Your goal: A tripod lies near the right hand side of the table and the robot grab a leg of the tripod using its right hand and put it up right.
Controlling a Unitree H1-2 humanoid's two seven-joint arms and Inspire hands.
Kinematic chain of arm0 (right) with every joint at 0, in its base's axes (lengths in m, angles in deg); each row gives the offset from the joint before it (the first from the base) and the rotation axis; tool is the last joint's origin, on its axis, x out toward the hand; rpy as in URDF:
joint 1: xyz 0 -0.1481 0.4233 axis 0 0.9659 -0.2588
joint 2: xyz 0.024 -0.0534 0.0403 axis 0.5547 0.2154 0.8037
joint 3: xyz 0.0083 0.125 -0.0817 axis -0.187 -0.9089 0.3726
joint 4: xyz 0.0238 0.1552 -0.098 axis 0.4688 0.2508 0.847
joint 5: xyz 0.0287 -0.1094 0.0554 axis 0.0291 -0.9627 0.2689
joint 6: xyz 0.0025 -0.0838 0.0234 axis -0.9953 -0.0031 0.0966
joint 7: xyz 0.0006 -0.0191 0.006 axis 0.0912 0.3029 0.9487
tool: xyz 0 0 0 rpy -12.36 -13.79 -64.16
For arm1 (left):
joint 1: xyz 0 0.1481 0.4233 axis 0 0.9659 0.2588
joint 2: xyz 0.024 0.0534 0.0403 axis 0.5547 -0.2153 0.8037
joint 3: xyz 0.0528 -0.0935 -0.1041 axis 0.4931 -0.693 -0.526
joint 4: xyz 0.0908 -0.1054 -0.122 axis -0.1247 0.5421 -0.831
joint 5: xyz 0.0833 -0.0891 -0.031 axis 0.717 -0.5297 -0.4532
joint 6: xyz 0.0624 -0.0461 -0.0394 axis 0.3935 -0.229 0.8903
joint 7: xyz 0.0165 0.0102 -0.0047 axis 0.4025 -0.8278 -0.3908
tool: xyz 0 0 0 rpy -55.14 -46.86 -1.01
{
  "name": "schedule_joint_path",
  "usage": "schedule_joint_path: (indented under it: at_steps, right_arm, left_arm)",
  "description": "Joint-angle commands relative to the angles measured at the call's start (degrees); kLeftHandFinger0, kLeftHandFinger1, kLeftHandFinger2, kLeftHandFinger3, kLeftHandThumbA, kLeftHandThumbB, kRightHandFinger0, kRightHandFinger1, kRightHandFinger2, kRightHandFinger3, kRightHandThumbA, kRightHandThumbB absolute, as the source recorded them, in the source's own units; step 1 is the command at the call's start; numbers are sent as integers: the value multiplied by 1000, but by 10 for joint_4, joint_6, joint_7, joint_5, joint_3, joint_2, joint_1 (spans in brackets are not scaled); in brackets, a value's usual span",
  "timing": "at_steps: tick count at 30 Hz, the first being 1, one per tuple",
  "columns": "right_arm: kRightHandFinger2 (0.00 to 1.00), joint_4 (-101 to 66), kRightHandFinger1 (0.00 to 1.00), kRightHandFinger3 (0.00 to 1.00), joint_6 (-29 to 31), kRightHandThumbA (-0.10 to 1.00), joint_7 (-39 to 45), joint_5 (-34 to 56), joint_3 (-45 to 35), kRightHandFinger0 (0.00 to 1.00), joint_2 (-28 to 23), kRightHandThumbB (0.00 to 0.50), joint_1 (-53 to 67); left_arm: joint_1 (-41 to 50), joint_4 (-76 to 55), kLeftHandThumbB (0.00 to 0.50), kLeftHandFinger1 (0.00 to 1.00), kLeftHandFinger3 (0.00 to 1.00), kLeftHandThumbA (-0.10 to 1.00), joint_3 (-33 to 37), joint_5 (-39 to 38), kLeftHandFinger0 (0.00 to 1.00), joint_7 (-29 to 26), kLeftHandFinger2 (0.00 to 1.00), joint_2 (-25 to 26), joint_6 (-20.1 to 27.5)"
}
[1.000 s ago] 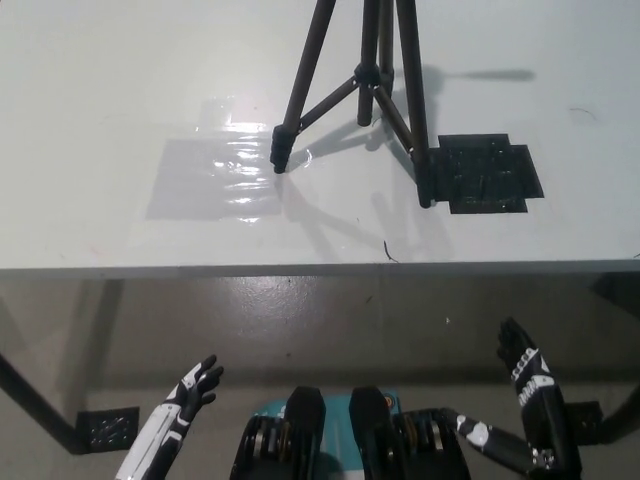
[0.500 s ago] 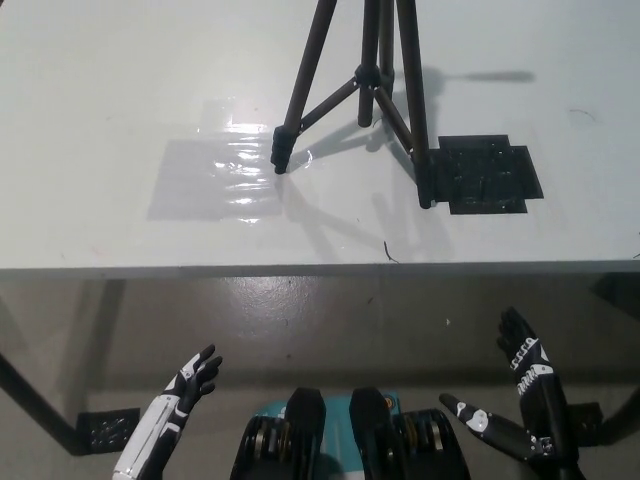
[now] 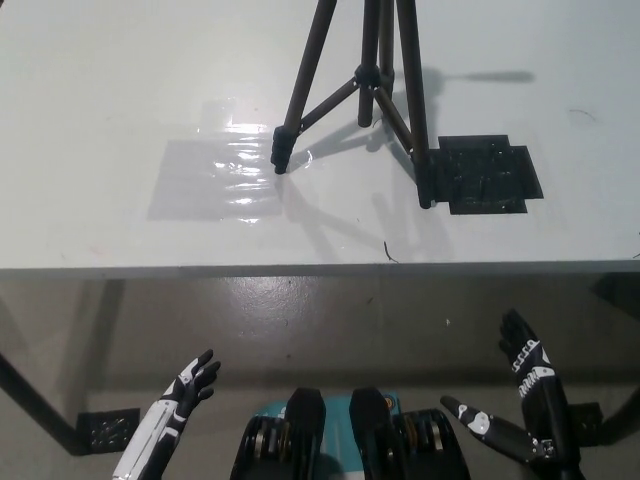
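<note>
below the table edge my right hand [image 3: 535, 400] hung w/ fingers apart, holding nothing, and my left hand [image 3: 175, 405] rested low at the other side, also spread. tripod [image 3: 365, 90] already stood upright on the table [image 3: 100, 100], feet planted, one by a black patch [image 3: 485, 175]. best move, i judged: leave it alone, keep both hands clear. tabletop was pale, w/ a shiny film patch [image 3: 215, 180]; grey floor beneath.
</note>
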Motion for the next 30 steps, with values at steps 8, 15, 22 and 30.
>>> schedule_joint_path:
  at_steps: [8,15,22,30]
  right_arm:
    - [1000,-15,1000,1000,29,1000,14,2,2,1000,-6,388,2]
    - [1000,-13,1000,1000,29,1000,9,-1,1,1000,-4,402,-2]
    - [1000,-24,1000,1000,29,1000,14,1,4,1000,-5,417,11]
    - [1000,-23,1000,1000,29,994,31,12,11,1000,-6,343,11]
  left_arm:
    - [7,-15,391,1000,1000,1000,-4,2,1000,-1,1000,-5,12]
    - [0,-6,373,1000,1000,1000,-6,-1,1000,1,1000,-4,24]
    - [5,-15,380,1000,1000,1000,-3,-1,1000,3,1000,-5,18]
    - [9,-16,383,1000,1000,1000,-6,2,1000,0,1000,-5,16]
